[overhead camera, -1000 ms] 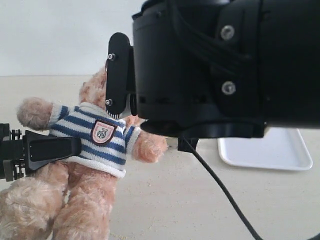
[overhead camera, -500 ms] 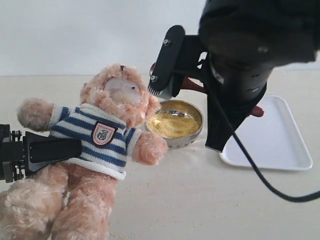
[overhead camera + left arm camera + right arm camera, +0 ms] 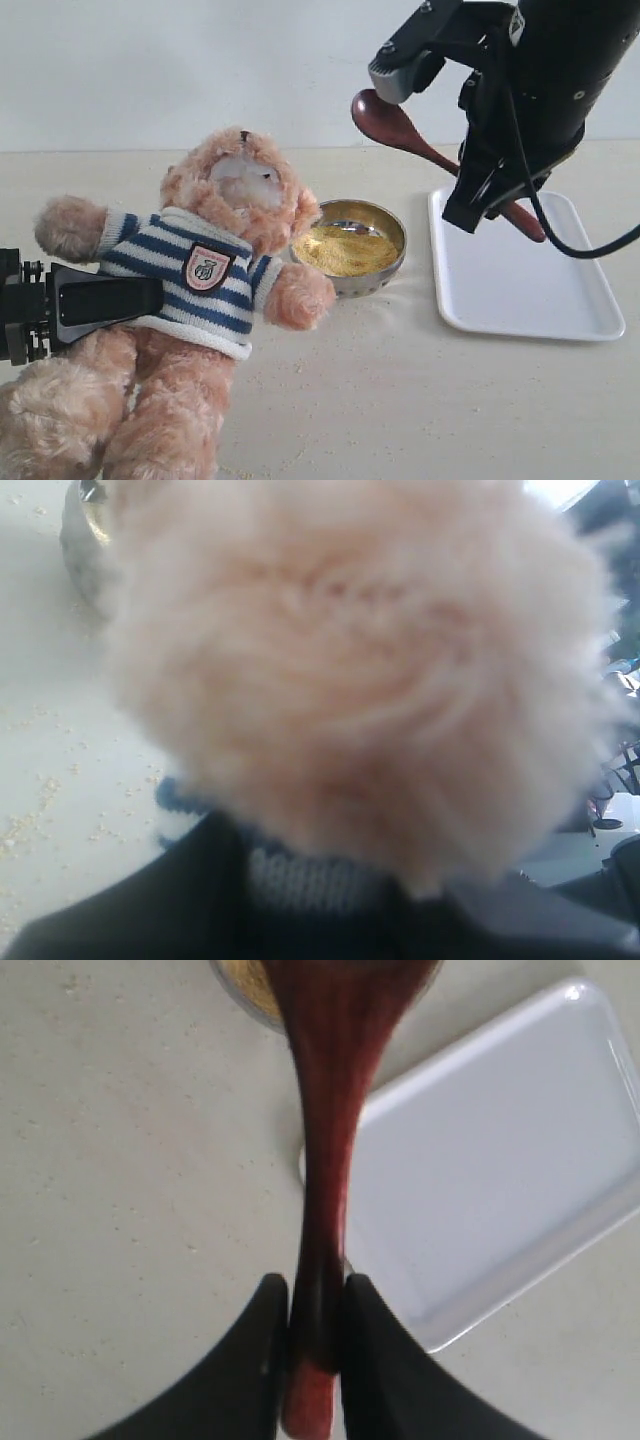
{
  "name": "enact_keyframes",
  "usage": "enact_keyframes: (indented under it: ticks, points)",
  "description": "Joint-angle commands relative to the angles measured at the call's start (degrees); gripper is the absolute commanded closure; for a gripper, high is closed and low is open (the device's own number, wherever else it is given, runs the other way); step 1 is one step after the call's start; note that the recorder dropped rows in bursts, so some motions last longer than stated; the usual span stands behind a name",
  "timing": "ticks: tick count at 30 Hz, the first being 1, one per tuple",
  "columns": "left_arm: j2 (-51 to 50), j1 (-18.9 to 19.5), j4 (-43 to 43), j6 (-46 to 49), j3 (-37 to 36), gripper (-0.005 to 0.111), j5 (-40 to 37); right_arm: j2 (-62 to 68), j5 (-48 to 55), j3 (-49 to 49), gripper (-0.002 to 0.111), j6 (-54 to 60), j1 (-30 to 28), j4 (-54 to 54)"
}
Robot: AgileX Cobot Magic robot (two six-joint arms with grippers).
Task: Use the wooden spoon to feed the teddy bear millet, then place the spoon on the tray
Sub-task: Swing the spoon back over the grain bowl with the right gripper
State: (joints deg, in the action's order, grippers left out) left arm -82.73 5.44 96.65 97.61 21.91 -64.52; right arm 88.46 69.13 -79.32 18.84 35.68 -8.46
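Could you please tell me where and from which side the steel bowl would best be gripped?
Probably pinch the steel bowl at its rim from above, on the side facing the tray, one finger inside, one outside. It stands upright with a thin open rim, millet lies inside it, and the teddy bear's paw crowds the opposite side.

The exterior camera is looking low across the table point(image 3: 380, 400), the bear point(image 3: 215, 250) close at lower left. The left wrist camera is nearly touching its fur; the right is overlooking the shared tray point(image 3: 500, 1160).
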Motion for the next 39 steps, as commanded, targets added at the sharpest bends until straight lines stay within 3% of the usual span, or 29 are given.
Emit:
enact_keyframes:
  ticks: [1, 6, 14, 22, 27, 33, 39]
  points:
    - [-0.03, 0.12, 0.25, 0.11, 0.00, 0.102, -1.62, 2.85, 0.84, -0.78, 0.108, 4.03, -2.02, 3.64]
    - [-0.03, 0.12, 0.15, 0.11, 0.00, 0.102, -1.62, 4.21, 0.84, -0.78, 0.108, 6.32, -2.02, 10.10]
    - [-0.03, 0.12, -0.25, 0.11, 0.00, 0.102, -1.49, 7.09, 0.84, -0.78, 0.108, -2.18, -2.02, -5.20]
    - [-0.03, 0.12, -0.12, 0.11, 0.00, 0.102, -1.25, 10.10, 0.84, -0.78, 0.108, -3.95, -1.91, -12.47]
    - [-0.03, 0.12, -0.12, 0.11, 0.00, 0.102, -1.15, 15.06, 0.84, -0.78, 0.108, -5.39, -0.18, -21.85]
    - [-0.03, 0.12, -0.24, 0.11, 0.00, 0.102, -1.05, 24.36, 0.84, -0.78, 0.108, -9.21, 8.33, -43.36]
    - [-0.03, 0.12, -0.24, 0.11, 0.00, 0.102, -0.79, 29.40, 0.84, -0.78, 0.108, -10.90, 8.87, -52.56]
